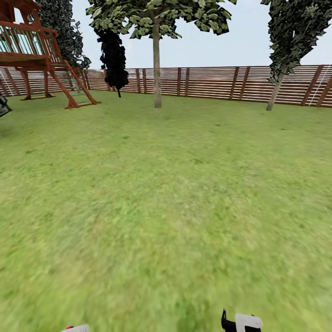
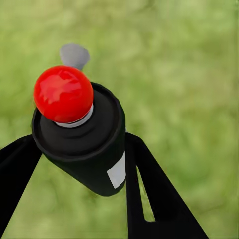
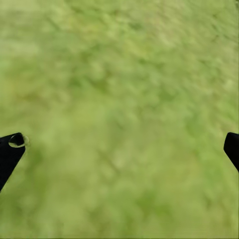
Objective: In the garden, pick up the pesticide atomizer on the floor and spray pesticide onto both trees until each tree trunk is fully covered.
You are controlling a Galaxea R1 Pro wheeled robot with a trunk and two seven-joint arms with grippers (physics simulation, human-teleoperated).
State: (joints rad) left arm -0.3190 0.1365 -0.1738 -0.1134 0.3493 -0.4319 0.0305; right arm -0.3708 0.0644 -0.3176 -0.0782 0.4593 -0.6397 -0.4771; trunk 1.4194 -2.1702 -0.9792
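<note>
Left wrist: pincer [image 2: 82,164] apparently grips atomizer [image 2: 79,134].

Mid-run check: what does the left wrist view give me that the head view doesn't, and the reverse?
Left wrist view alone: the pesticide atomizer, black body and red tip, clamped in the left gripper. Head view alone: two pale tree trunks far ahead by the fence, a play structure, and the right gripper. Both: green lawn.
</note>
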